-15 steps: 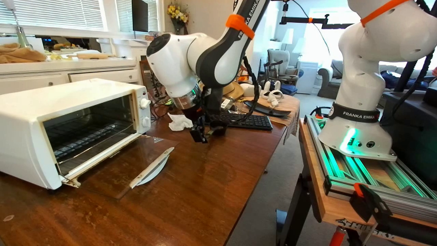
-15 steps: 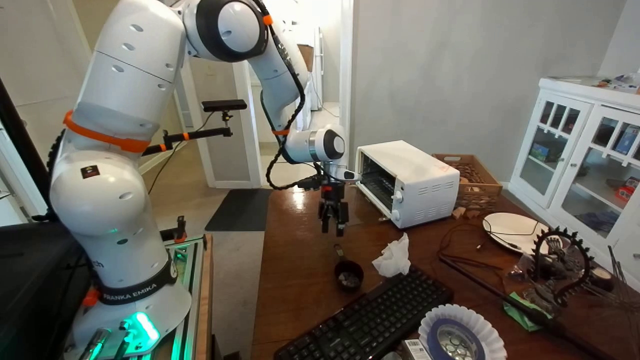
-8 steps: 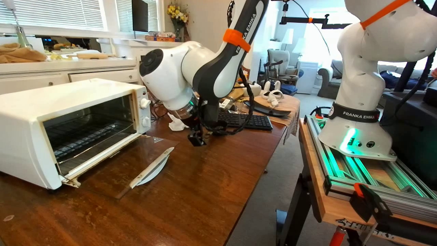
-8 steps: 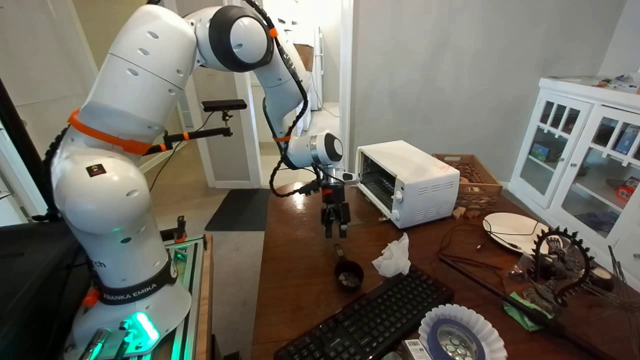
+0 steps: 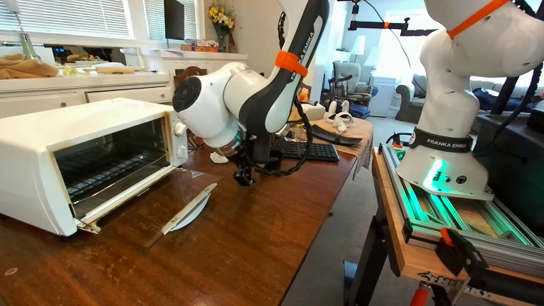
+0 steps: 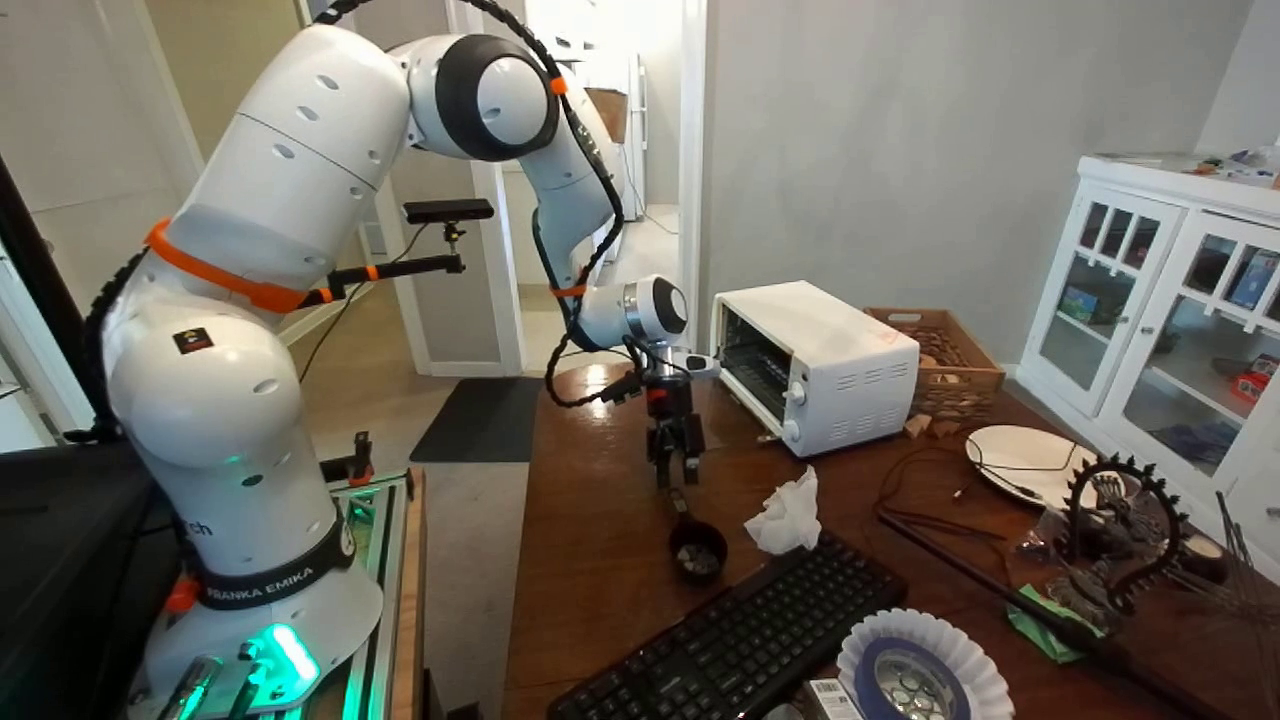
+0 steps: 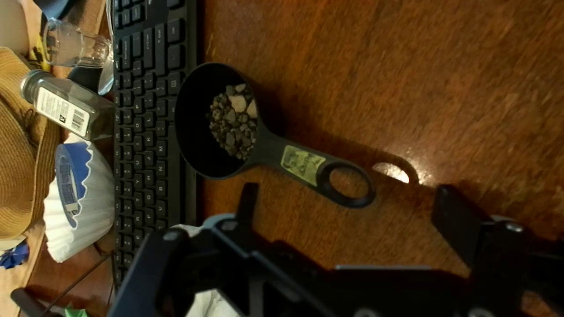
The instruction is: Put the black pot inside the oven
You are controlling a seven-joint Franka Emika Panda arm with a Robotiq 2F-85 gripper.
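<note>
The black pot (image 7: 273, 152), a small round cup holding grey stones, rests on the wooden table with its ring-ended handle reaching toward the jaws in the wrist view. In an exterior view the pot (image 6: 698, 555) lies just beyond my gripper (image 6: 678, 477), whose fingers hang over the handle's end. Wide apart, the fingers of my gripper (image 7: 347, 193) have only table and the handle's ring showing between them; nothing is held. The white oven (image 5: 89, 123) stands on the table, its glass door folded down and its wire rack (image 5: 114, 170) visible inside. The oven (image 6: 850, 370) also shows beyond the gripper.
A black keyboard (image 6: 740, 640) lies close beside the pot. Crumpled white paper (image 6: 788, 515) sits near it. The lowered door's handle (image 5: 191, 208) juts out over the table. Farther off are a wicker basket (image 6: 940, 390), a white plate (image 6: 1030, 465) and paper filters (image 6: 990, 680).
My gripper has come down toward the pot's handle, staying open. The pot and the oven have not moved.
</note>
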